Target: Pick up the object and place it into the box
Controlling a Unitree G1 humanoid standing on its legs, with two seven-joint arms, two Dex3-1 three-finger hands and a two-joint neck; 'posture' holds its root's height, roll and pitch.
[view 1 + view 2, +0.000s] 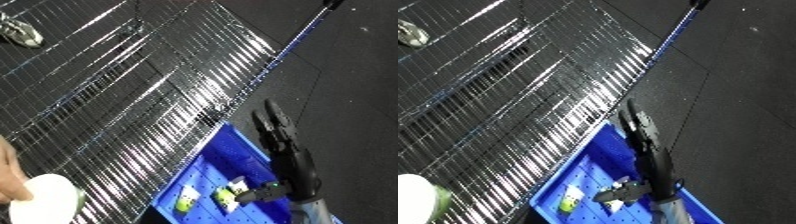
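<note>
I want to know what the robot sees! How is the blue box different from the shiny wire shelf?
The blue box is solid plastic with small holes in its floor; the wire shelf is open metal grid. The blue box holds small yellow-green things; the wire shelf here is mostly bare. The black robot hand reaches over the blue box, not over the wire shelf. They sit edge to edge.

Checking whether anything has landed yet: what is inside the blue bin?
Inside the blue bin, small yellow-green objects lie on its perforated floor. The right hand, fingers straight, covers part of the interior, so anything beneath it cannot be seen.
</note>
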